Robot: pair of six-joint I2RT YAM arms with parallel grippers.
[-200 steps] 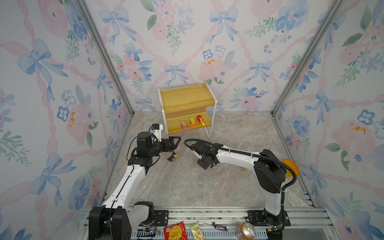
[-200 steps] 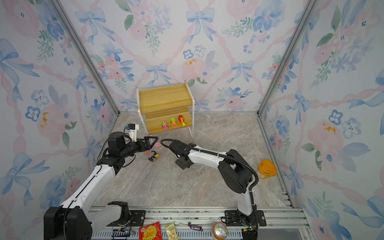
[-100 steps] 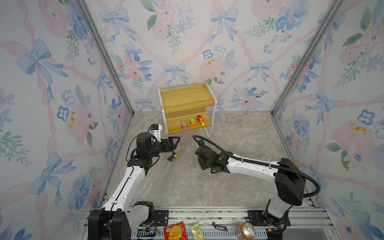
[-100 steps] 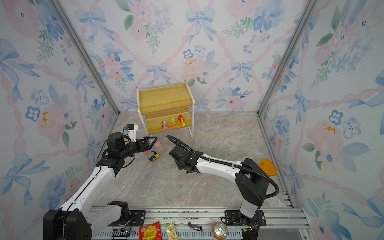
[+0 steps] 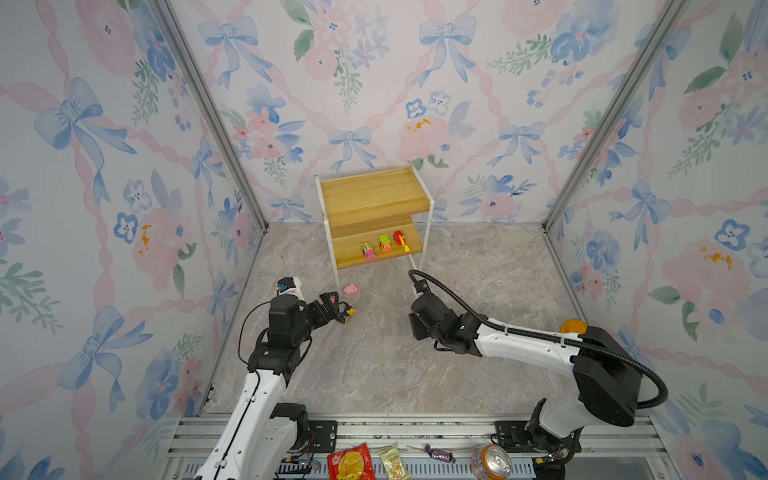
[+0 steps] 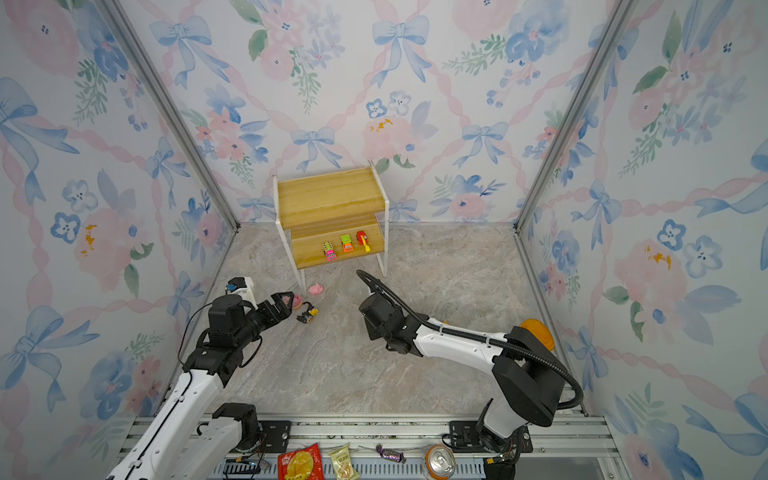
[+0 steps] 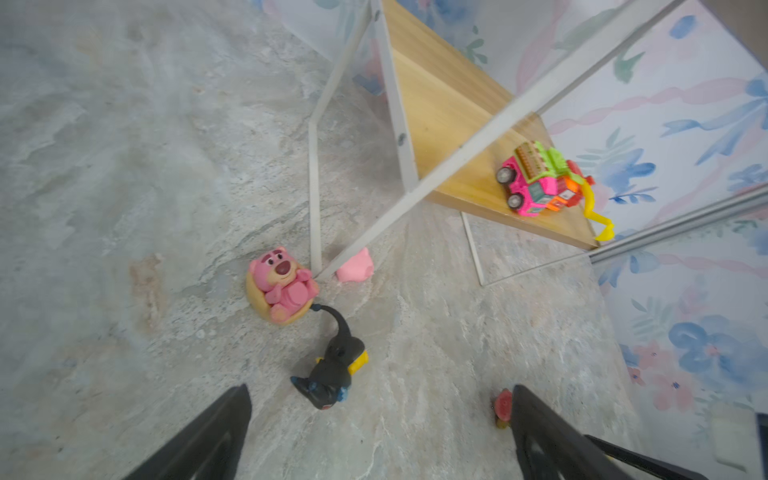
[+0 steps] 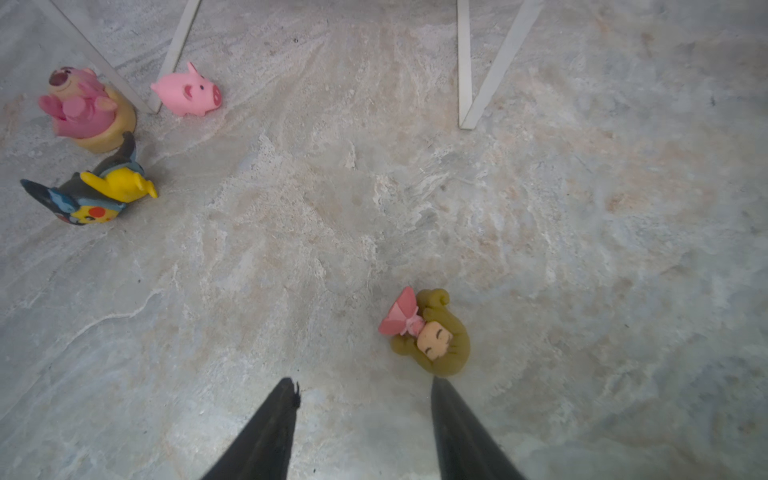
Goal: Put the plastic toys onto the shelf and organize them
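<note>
The shelf (image 5: 374,199) stands at the back wall, with pink (image 5: 368,251), green-orange (image 5: 385,243) and red (image 5: 400,239) cars on its lower board. On the floor by its left leg lie a pink pig (image 5: 351,289), a round pink figure (image 7: 282,286) and a black-yellow figure (image 7: 332,370). My left gripper (image 7: 380,390) is open wide just short of the black-yellow figure. My right gripper (image 8: 362,381) is open over bare floor. A small doll (image 8: 432,336) with olive-yellow hair and a pink dress lies just past one fingertip (image 8: 436,384).
Foil snack packets (image 5: 349,463), a wrapped candy (image 5: 438,454) and a drink can (image 5: 492,465) lie on the front rail. An orange object (image 5: 573,326) sits by the right wall behind my right arm. Floral walls enclose three sides.
My right gripper has opened from shut, and its arm has swung out toward the right and nearer the front. My left arm has moved lower and nearer the front.
</note>
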